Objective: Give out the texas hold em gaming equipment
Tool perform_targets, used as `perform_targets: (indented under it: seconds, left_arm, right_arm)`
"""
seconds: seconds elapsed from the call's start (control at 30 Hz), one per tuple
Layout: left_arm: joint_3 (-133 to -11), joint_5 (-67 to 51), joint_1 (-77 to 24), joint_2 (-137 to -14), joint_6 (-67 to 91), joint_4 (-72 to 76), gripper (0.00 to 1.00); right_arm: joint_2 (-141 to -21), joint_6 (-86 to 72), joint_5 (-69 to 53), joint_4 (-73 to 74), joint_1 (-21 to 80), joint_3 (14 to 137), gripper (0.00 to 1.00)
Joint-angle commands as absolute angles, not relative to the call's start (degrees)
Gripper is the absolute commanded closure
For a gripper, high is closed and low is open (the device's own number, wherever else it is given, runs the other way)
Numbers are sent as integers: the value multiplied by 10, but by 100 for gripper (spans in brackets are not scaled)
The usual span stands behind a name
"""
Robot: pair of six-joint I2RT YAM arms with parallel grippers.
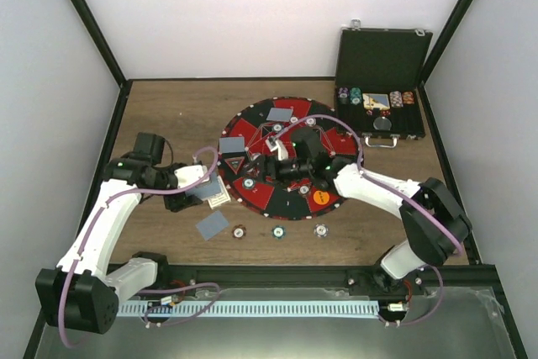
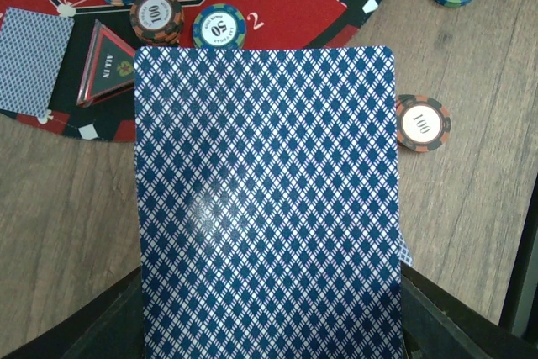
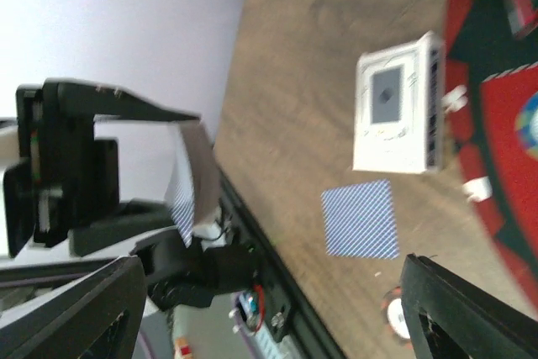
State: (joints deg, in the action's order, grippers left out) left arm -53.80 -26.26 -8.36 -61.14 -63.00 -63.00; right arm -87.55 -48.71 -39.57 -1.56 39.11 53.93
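Observation:
My left gripper (image 2: 269,335) is shut on a deck of blue-backed cards (image 2: 265,199) that fills the left wrist view; it hovers off the mat's left edge (image 1: 189,189). From the right wrist the same deck (image 3: 192,170) shows edge-on in the left arm's jaws. My right gripper (image 3: 277,317) stands open and empty above the mat's middle (image 1: 267,166), pointing left. Another card (image 1: 213,225) lies on the wood, with three chips (image 1: 277,231) in a row beside it. A white deck-like pack (image 3: 397,115) rests by the mat. The triangular marker (image 2: 105,73) and several chips (image 2: 156,16) sit on the mat.
The round red-and-black mat (image 1: 261,201) carries two face-down cards (image 1: 232,145) and an orange button (image 1: 320,197). The open black case (image 1: 382,56) with chips stands at the back right. Black frame rails edge the table.

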Motion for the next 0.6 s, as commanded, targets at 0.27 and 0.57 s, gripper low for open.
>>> perform_targets:
  seconds: [0.27, 0.57]
  left_arm:
    - [-530, -286, -86, -592, -635, -634, 96]
    - [-530, -292, -86, -582, -643, -644, 96]
  right_arm:
    - [-944, -604, -428, -193, 505, 555, 15]
    - [-1041, -620, -453, -215, 528, 632, 17]
